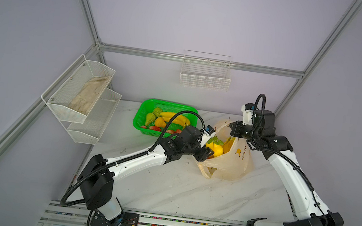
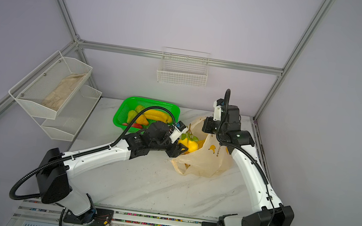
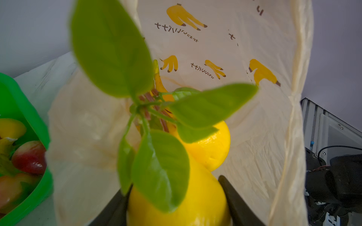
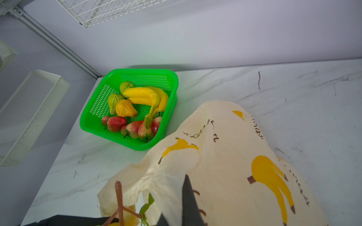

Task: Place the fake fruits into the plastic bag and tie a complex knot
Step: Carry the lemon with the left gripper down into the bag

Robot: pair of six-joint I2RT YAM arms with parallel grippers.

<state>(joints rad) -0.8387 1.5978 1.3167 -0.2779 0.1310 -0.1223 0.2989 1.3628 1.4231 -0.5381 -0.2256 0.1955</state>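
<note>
The left gripper (image 1: 208, 151) clamps a yellow leafy fruit (image 3: 197, 197) between its jaws at the open mouth of the plastic bag (image 1: 233, 164), which stands right of centre on the marble table (image 1: 176, 189). The right gripper (image 1: 233, 128), its jaws pressed together, pinches the bag's far rim and holds it up. Just far-left of the bag, the green basket (image 1: 169, 103) holds a banana bunch (image 1: 175, 117), green pears (image 1: 150, 119), an orange pear (image 1: 160, 122) and red apples (image 4: 116, 123)

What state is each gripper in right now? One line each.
Left gripper: closed on the leafy yellow fruit.
Right gripper: closed on the plastic bag's rim.
</note>
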